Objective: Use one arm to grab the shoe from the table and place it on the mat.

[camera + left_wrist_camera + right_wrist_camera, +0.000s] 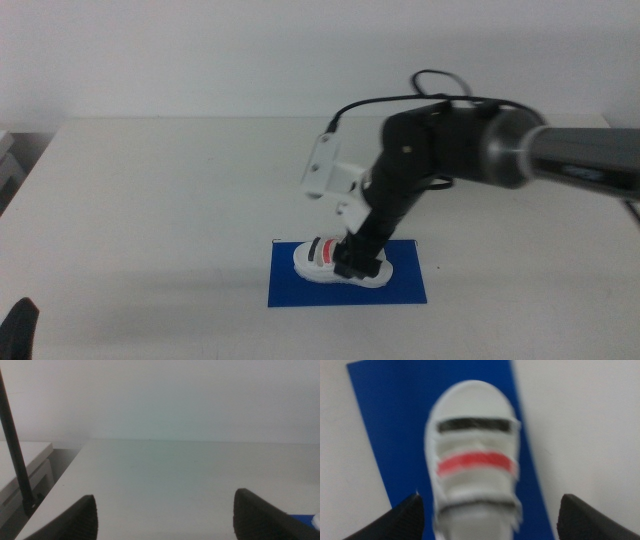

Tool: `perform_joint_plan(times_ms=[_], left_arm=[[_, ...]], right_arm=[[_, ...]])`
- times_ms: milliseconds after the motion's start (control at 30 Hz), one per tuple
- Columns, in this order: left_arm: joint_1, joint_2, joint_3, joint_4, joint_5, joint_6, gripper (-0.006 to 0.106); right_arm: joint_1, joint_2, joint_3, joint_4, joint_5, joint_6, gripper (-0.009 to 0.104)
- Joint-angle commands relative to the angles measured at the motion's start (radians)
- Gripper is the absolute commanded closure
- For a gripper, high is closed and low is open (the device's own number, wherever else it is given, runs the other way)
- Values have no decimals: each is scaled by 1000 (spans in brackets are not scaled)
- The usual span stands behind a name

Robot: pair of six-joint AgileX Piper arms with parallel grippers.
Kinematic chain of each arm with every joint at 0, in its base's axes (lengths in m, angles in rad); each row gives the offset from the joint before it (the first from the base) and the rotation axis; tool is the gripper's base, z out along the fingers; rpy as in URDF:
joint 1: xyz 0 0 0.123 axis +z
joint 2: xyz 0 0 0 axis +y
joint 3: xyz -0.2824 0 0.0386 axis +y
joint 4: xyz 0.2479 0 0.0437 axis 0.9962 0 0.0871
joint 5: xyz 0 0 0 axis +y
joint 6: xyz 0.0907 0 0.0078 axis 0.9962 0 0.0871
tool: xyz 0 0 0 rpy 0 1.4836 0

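One shoe (pixel 340 262) sits on mat (pixel 346 273) | right gripper (pixel 357 268) spread wide astride its heel | left gripper (pixel 165 515) idle, open | likely light, soft-sided; grip heel flanks.

The small white shoe (pixel 322 259), with a dark stripe and a red stripe across its straps, lies flat on the dark blue mat (pixel 400 285), its toe pointing left. The mat lies flat on the white tabletop (pixel 150 200), toward its near edge.
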Motion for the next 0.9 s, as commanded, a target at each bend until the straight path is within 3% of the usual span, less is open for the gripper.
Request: perform_joint_plan(times_ms=[0,200,400,600,867], left_arm=[[-3,-14,9,0,-76,-5,8],[-3,-14,9,0,-76,-5,8],[-3,-14,9,0,-76,-6,8],[-3,-14,9,0,-76,-6,8],[-3,-14,9,0,-76,-6,8]], right_arm=[[-40,-152,57,18,-123,45,3],[-174,-542,457,18,-445,243,3],[-321,-933,765,18,-644,466,3],[-414,-1220,949,-36,-663,548,3],[-413,-1521,1133,-142,-659,553,3]])
